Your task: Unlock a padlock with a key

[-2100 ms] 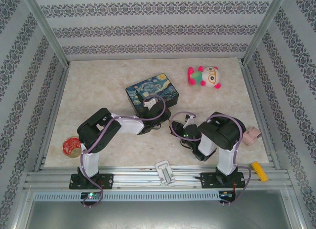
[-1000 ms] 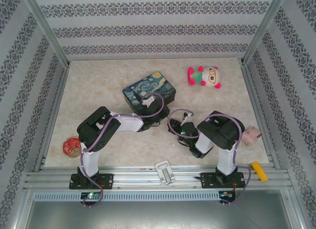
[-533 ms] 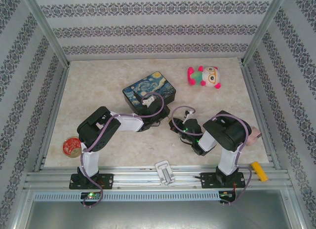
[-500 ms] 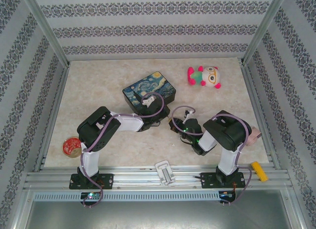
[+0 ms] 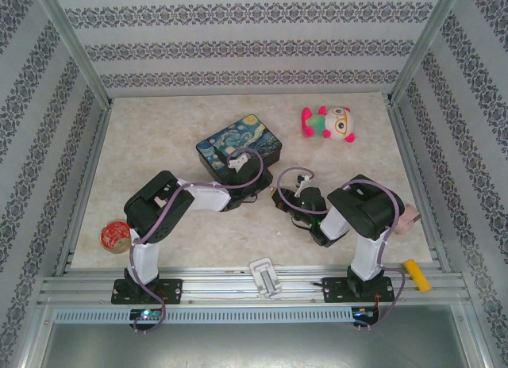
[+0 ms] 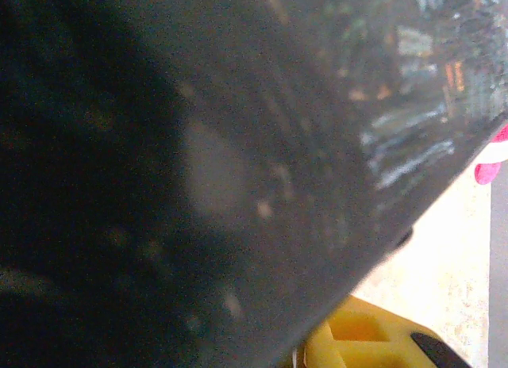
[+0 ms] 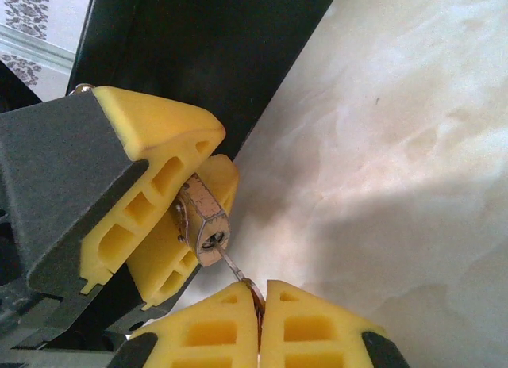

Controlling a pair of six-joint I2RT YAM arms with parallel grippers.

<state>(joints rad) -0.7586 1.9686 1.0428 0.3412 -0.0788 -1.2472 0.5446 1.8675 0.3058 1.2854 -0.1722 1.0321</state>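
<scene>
In the right wrist view, the small brass padlock (image 7: 200, 213) is clamped between the yellow fingers (image 7: 151, 174) of my left gripper (image 5: 266, 190), keyhole end facing me. My right gripper (image 7: 259, 306) is shut on the bow of the thin key (image 7: 238, 271), and the blade's tip sits in the keyhole. The shackle is hidden behind the left fingers. From above, both grippers meet just in front of the painted tin (image 5: 240, 148). In the left wrist view the dark tin (image 6: 198, 162) is pressed close, with one yellow finger (image 6: 357, 340) at the bottom.
A pink and white plush toy (image 5: 329, 122) lies at the back right. A red round tin (image 5: 116, 235) sits near the left edge. A pink block (image 5: 406, 217) and a yellow object (image 5: 417, 274) are by the right arm; a white part (image 5: 266, 274) rests on the front rail.
The right arm has moved its wrist only slightly, beside the left gripper. The tin and left gripper have shifted slightly back and left.
</scene>
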